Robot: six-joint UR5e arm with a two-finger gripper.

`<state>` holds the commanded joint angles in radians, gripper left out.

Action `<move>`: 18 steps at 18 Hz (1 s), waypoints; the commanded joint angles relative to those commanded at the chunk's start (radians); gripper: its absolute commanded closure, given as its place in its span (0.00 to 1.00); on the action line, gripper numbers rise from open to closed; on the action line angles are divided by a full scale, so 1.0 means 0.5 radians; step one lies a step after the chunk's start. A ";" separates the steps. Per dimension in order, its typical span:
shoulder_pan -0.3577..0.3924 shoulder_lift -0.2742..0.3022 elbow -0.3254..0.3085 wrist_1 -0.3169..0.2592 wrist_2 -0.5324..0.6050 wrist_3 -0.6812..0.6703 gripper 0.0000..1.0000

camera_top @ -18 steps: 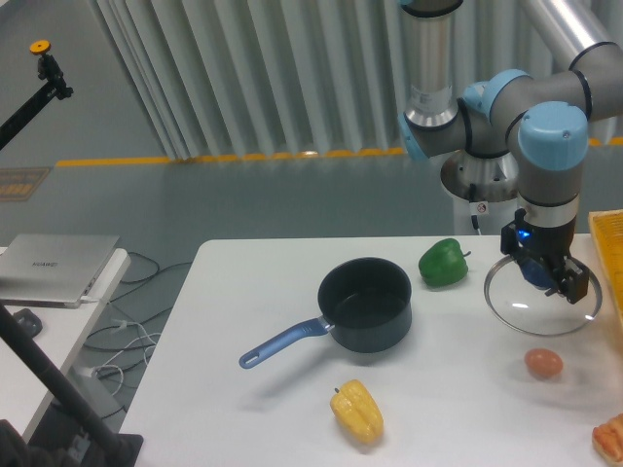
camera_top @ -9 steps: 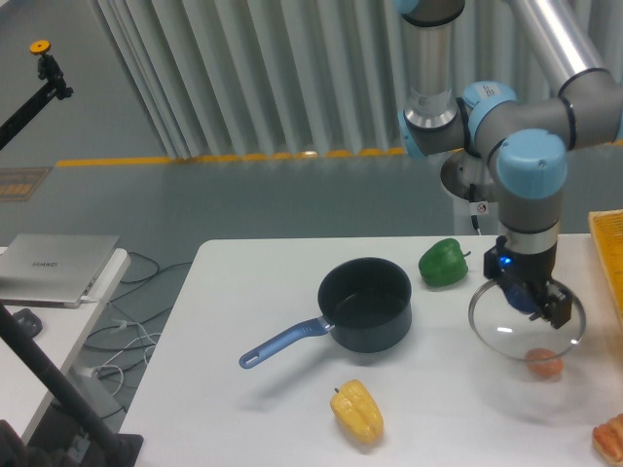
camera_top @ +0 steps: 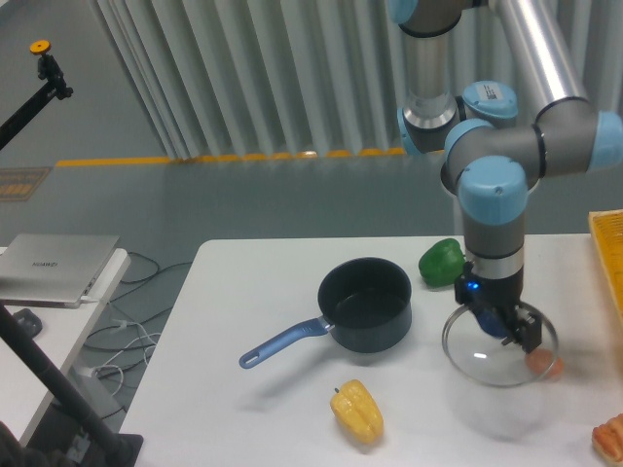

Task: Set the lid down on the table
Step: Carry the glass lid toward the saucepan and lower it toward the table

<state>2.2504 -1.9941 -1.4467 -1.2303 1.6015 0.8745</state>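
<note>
nearest, the yellow pepper lies on the table in front of the saucepan. right of the saucepan, the end effector pinches the lid by its knob, and over the last second it has carried it leftward toward the pan and lower, now partly covering the orange object. the lid is still well above the table, so release doesn't seem close. behind, the green pepper sits right of the saucepan.
</note>
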 joint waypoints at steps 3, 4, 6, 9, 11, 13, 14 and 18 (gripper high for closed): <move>-0.025 -0.043 0.043 0.021 -0.003 -0.046 0.51; -0.037 -0.052 0.049 0.031 -0.003 -0.052 0.51; -0.043 -0.077 0.068 0.031 -0.006 -0.092 0.51; -0.065 -0.117 0.080 0.076 -0.003 -0.108 0.51; -0.068 -0.153 0.080 0.101 -0.003 -0.123 0.51; -0.086 -0.175 0.080 0.123 -0.003 -0.150 0.51; -0.086 -0.181 0.080 0.126 -0.003 -0.151 0.51; -0.098 -0.200 0.077 0.129 -0.003 -0.151 0.51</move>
<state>2.2013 -2.0938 -1.4082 -1.1658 1.5999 0.7992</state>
